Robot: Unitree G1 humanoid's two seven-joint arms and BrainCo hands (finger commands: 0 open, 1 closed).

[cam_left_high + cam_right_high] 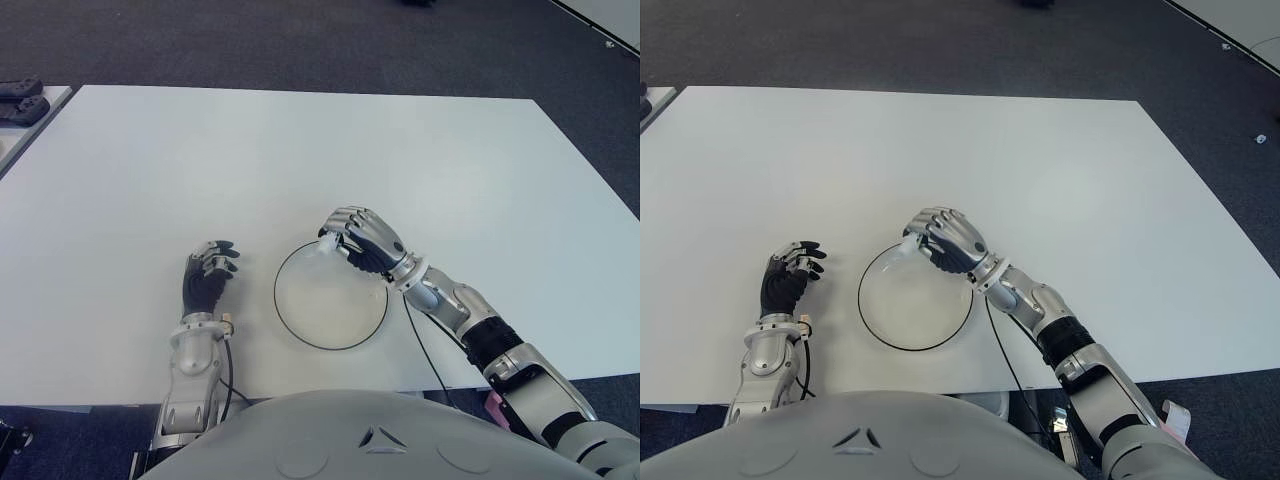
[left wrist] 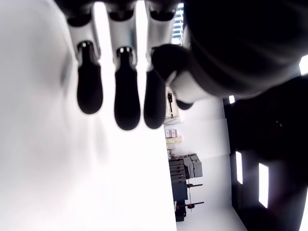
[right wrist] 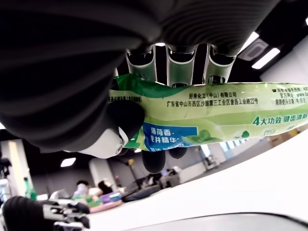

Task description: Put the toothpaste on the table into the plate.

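A clear round plate with a dark rim (image 1: 300, 331) lies on the white table (image 1: 300, 160) near its front edge. My right hand (image 1: 360, 240) hovers over the plate's far right rim, its fingers curled around a green toothpaste tube (image 3: 211, 113). In the eye views only the tube's white end (image 1: 327, 243) pokes out of the fist, above the plate's far edge. The right wrist view shows the green tube with printed text clamped between thumb and fingers. My left hand (image 1: 207, 277) shows on the table to the left of the plate, fingers relaxed and holding nothing.
A second table edge with dark objects (image 1: 20, 100) stands at the far left. Dark carpet (image 1: 300, 40) lies beyond the table. A cable (image 1: 425, 350) runs along my right forearm.
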